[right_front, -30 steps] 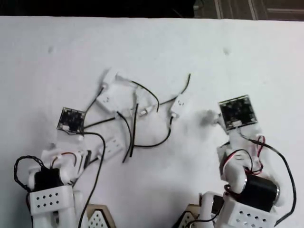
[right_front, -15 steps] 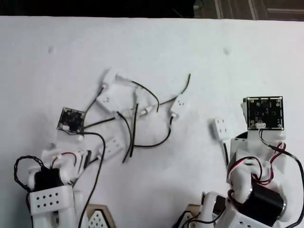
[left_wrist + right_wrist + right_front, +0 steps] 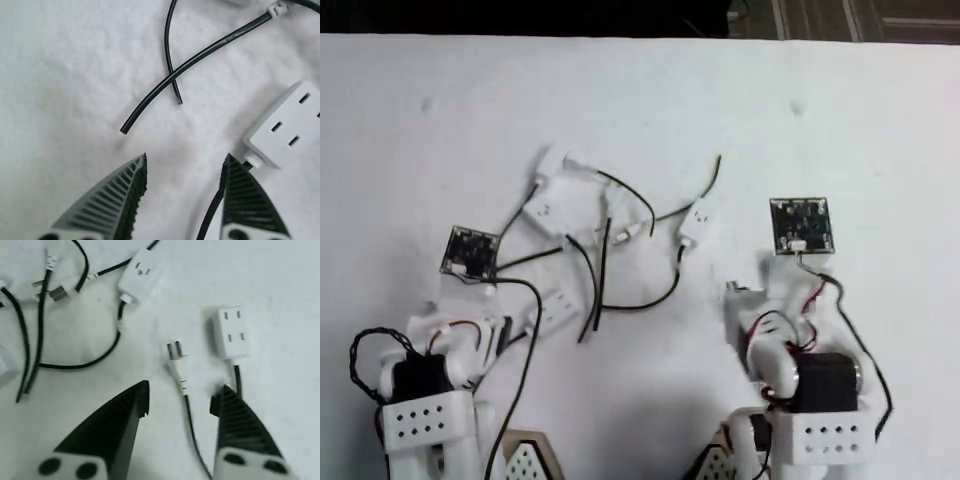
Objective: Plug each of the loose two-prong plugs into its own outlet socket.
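Observation:
My right gripper (image 3: 182, 387) is open just above the table. A loose white two-prong plug (image 3: 176, 357) on a black cord lies just ahead of its fingertips. A white double socket (image 3: 230, 332) sits beside that plug, and a second white socket (image 3: 142, 272) lies farther off. In the high view the right arm (image 3: 800, 380) covers that plug and the double socket. My left gripper (image 3: 185, 160) is also open with nothing between its fingers, and a white socket block (image 3: 290, 125) rests by one fingertip (image 3: 235, 175). More sockets (image 3: 548, 208) and plugs (image 3: 630, 232) lie tangled mid-table.
Black cords (image 3: 605, 265) loop and cross between the two arms. Two cut cord ends (image 3: 150, 107) lie ahead of the left gripper. The left arm (image 3: 430, 380) sits at the near left edge. The white table (image 3: 640, 90) stretches bare toward the back.
The right arm swung out to the right, uncovering the double socket, then came back left and forward over it. The left arm and the cords stayed put.

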Robot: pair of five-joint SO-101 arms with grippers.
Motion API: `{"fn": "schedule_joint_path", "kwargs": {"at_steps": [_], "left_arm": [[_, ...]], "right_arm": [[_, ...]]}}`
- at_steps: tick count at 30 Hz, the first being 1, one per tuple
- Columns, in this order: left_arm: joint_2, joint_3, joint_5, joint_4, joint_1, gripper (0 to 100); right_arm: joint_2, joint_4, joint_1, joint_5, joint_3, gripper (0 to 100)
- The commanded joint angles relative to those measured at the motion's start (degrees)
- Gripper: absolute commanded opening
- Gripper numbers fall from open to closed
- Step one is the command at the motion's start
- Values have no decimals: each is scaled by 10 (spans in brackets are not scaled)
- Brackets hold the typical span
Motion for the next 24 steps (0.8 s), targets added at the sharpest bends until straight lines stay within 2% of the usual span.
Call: {"fn": "schedule_joint_path", "kwargs": {"at_steps": [1,4,9,12,16,24], "left_arm": [[-5,-2,7,-9,-3,245],[-5,-2,7,-9,-3,245],[-5,-1,7,-9,-3,245],[-5,-1,6,-8,-3,245],[-5,-1,6,-8,-3,245],[-5,-1,6,-8,-3,245]], "right_arm": [[-6,-22,-72,-41,-11,219],[-1,-32,-72,-25,-32,219],[4,-22,-47,98,-19,219],[44,-24,-22,142,6,219],[159,-51,-10,156,20,219],[364,-196,-15,157,18,219]]}}
